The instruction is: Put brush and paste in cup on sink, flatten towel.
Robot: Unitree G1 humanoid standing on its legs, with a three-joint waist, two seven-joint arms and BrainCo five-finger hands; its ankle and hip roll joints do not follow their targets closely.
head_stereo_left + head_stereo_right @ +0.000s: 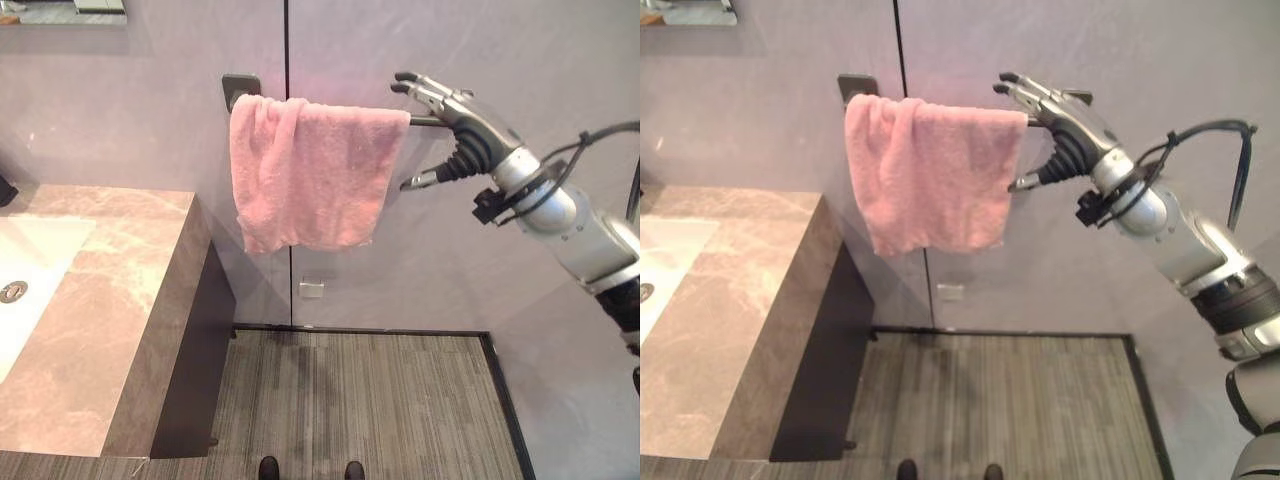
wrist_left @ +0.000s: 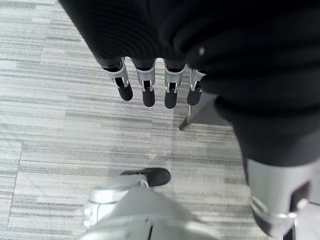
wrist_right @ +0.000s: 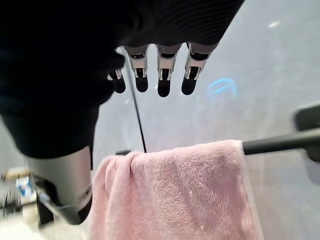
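Right hand [image 1: 470, 120] fingers [image 3: 162, 75] straight, holding nothing, just above the bar [image 3: 280, 142] at the towel's [image 1: 310, 170] right edge. Towel hangs bunched toward its left end. Left hand [image 2: 150, 80] fingers relaxed over the floor [image 2: 60, 125]. Head views add the sink counter [image 1: 110, 300], well left.

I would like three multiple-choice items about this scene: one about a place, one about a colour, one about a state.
1. Where is the towel?
A. over the wall bar
B. in the sink
C. on the floor

2. What colour is the towel?
A. white
B. pink
C. blue

3. How is the right hand?
A. closed on the towel
B. open beside the towel
C. flat on the counter

Answers: 1 A, it drapes over the bar; 2 B, the cloth is pink; 3 B, the fingers are straight by the towel's edge, holding nothing.
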